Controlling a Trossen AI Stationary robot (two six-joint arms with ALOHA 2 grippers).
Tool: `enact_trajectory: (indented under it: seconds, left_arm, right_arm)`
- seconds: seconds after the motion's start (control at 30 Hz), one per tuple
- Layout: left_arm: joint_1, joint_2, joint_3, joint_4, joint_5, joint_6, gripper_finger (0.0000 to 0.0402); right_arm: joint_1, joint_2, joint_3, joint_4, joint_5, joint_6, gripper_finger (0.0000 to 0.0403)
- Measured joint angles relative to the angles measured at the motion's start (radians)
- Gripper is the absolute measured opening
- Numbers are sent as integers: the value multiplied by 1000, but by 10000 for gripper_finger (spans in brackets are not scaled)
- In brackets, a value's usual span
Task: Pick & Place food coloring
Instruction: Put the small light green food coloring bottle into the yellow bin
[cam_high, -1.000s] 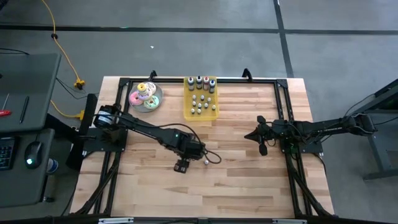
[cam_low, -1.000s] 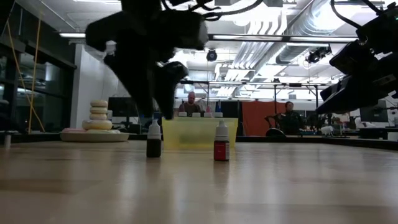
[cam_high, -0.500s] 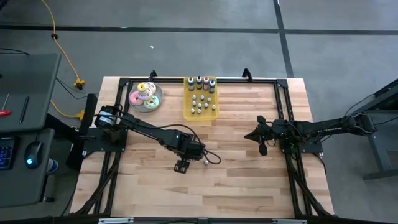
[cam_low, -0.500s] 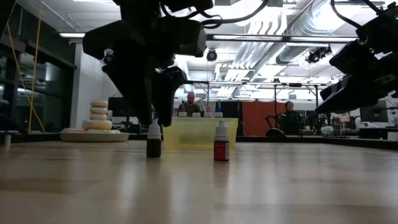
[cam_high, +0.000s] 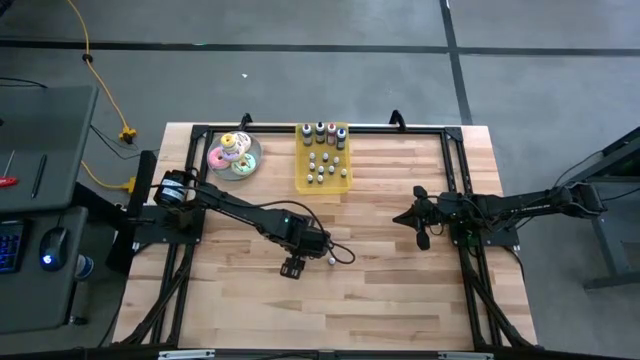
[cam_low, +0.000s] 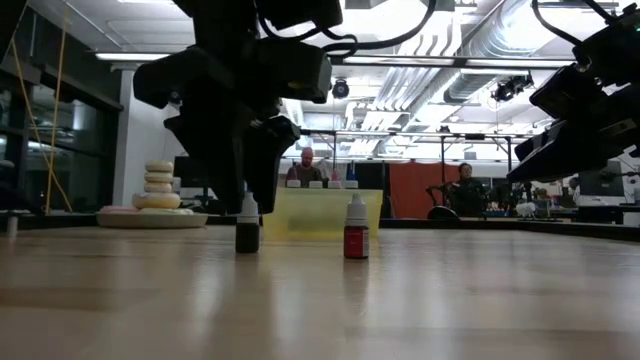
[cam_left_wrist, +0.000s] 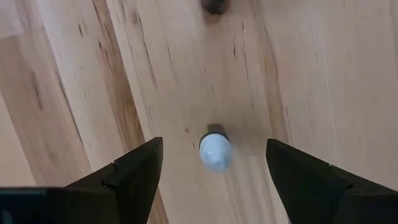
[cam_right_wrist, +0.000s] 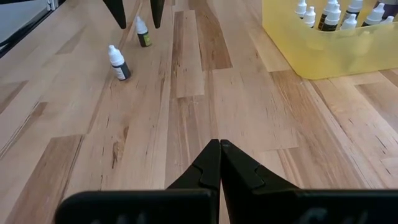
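Note:
Two small food coloring bottles stand upright on the wooden table. My left gripper (cam_low: 249, 200) hangs open over the dark bottle (cam_low: 247, 228), pointing down, one finger on either side of its white cap (cam_left_wrist: 215, 152) without touching it. The red bottle (cam_low: 356, 230) stands a little to its right, apart. Several more bottles stand in the yellow tray (cam_high: 323, 165) at the far side. My right gripper (cam_right_wrist: 219, 148) rests shut at the table's right, far from the bottles.
A plate with pastel donuts (cam_high: 235, 153) sits at the far left beside the tray. Black frame rails (cam_high: 190, 180) run along the table's left, right and far sides. Bare wood lies around the two loose bottles. People sit in the room beyond the table.
My left gripper has sunk a little toward the dark bottle, staying open, so that its fingertips now reach the level of the cap. Both bottles have stayed where they were.

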Motion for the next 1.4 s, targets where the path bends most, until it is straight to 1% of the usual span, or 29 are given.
enact_trajectory:
  seconds: [0.2,0.5,0.7,1.03,1.2,1.3,1.4]
  left_arm:
    - [0,0,0,3,0,0,274]
    - [0,0,0,8,1,0,202]
    - [0,0,0,11,1,0,176]
    - [0,0,-2,11,3,0,170]
    - [0,11,-25,20,3,-1,169]
    - [0,11,-27,52,2,-3,169]
    - [0,11,-29,50,1,-6,169]
  right_arm:
    - [0,0,0,0,0,0,0]
    - [0,0,0,0,0,0,0]
    - [0,0,0,0,0,0,0]
    - [0,0,0,0,0,0,0]
    - [0,0,0,0,0,0,0]
    - [0,0,0,0,0,0,0]
    - [0,0,0,0,0,0,0]
